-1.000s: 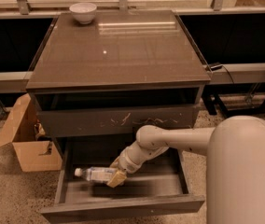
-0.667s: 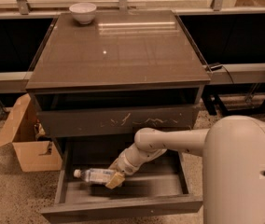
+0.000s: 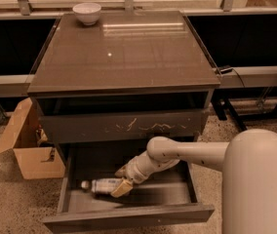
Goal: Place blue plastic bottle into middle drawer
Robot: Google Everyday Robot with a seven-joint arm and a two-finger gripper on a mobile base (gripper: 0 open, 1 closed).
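White bowl [image 3: 87, 12] on cabinet top [image 3: 128, 52]; cardboard box [image 3: 29, 150] on floor.

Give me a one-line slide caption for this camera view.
Gripper at the blue plastic bottle, lying on its side inside the open middle drawer.
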